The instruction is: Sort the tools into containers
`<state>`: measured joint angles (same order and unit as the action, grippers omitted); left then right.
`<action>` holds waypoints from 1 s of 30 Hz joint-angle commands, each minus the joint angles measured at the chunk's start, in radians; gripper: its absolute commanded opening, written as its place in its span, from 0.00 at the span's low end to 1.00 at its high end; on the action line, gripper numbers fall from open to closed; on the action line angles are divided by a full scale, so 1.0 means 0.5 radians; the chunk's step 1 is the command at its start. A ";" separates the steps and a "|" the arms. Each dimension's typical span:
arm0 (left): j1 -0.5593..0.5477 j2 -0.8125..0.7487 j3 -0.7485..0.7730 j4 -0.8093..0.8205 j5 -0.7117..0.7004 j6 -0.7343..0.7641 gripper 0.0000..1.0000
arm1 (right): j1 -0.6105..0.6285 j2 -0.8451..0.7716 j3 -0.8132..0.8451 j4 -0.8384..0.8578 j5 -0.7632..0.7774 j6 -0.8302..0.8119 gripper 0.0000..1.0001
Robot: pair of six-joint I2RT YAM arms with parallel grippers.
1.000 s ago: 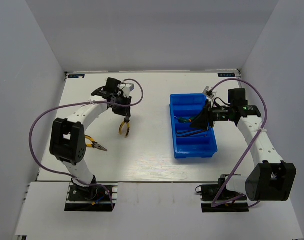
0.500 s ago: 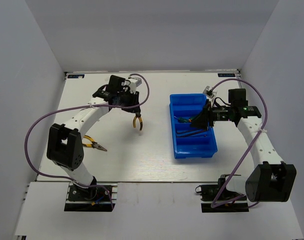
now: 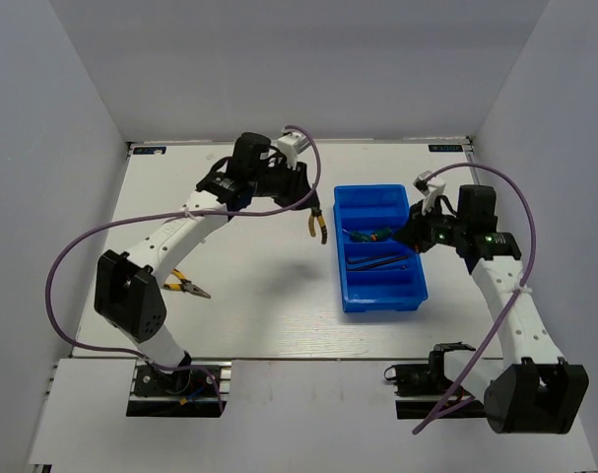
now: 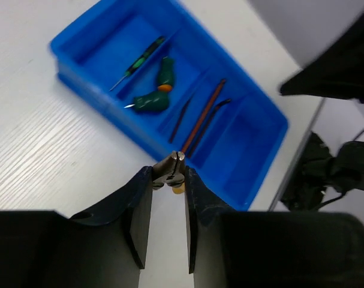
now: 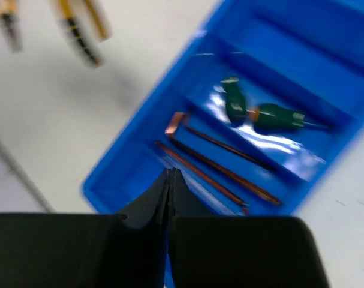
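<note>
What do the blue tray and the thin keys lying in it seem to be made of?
The blue tray looks like moulded plastic: uniform bright colour, soft glossy highlights, rounded ribs. The hex keys look like dark metal, probably steel: thin, straight, with a reddish sheen.

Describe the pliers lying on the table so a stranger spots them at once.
On the white table, look left of the blue tray, by the left arm's black elbow. The yellow-handled pliers lie flat there; the other pair hangs from the left gripper.

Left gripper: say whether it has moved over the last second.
Yes. The left gripper, shut on the pliers, has moved right, almost reaching the blue tray.
</note>
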<state>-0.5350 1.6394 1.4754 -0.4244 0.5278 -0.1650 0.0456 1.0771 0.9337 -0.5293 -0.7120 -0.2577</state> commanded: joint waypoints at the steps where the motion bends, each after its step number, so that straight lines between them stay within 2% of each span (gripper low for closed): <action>1: -0.120 -0.140 0.084 0.293 0.181 -0.185 0.00 | -0.024 -0.096 -0.021 0.298 0.692 0.328 0.00; 5: -0.270 -0.067 0.084 0.373 0.205 -0.247 0.00 | -0.057 -0.114 -0.045 0.387 1.116 0.423 0.00; 12: -0.510 0.062 0.084 0.585 0.224 -0.360 0.00 | -0.140 -0.145 -0.051 0.402 1.200 0.436 0.00; 15: -0.602 0.105 0.029 0.686 0.120 -0.437 0.00 | -0.174 -0.151 -0.048 0.405 1.200 0.442 0.00; 21: -0.743 0.105 -0.156 0.741 -0.303 -0.615 0.00 | -0.226 -0.163 -0.048 0.399 1.194 0.451 0.00; 30: -0.896 0.194 -0.177 0.668 -0.862 -0.765 0.00 | -0.269 -0.172 -0.051 0.393 1.130 0.466 0.00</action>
<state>-0.9619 1.7359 1.3838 -0.1272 0.2253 -0.5011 -0.0784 1.0130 0.9176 -0.3691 -0.1345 -0.0334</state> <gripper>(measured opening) 0.352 0.005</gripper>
